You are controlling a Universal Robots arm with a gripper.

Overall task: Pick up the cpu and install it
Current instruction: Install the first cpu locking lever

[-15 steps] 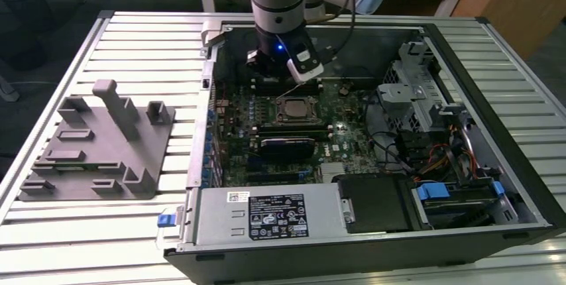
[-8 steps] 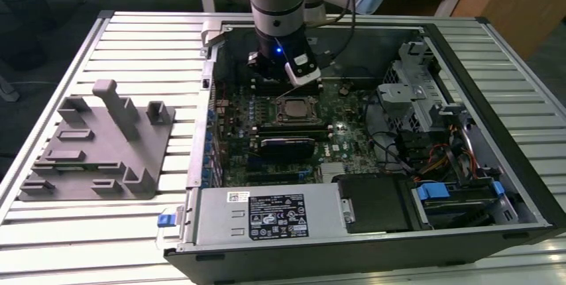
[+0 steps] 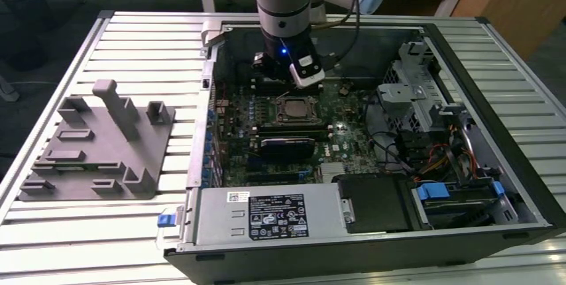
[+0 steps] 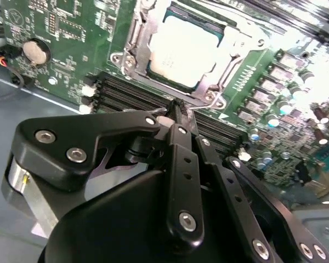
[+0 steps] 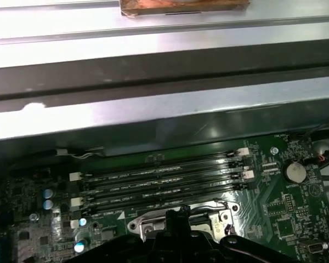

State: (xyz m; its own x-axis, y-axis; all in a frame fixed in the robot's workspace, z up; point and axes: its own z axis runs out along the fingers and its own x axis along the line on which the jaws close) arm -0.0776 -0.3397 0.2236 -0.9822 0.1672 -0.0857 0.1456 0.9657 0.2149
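The cpu [image 4: 182,49] already sits flat in its socket frame [image 4: 132,33] on the green motherboard [image 4: 60,33]; I see its pale metal top square inside the frame, and in the exterior view it shows as a light square [image 3: 293,109] near the middle of the board. My gripper [image 4: 177,109] hangs just beside the socket, over the dark memory slots [image 4: 126,96] that run along the frame's edge. Its fingers are drawn together with no gap I can make out, and nothing is held between them. In the first wrist view the fingertips [image 5: 178,215] sit at the socket's rim with the slots [image 5: 159,183] beyond. The open computer case [image 3: 495,185] lies on a slatted table [image 3: 53,232], with a grey fixture [image 3: 97,146] well apart on the exterior view's left.
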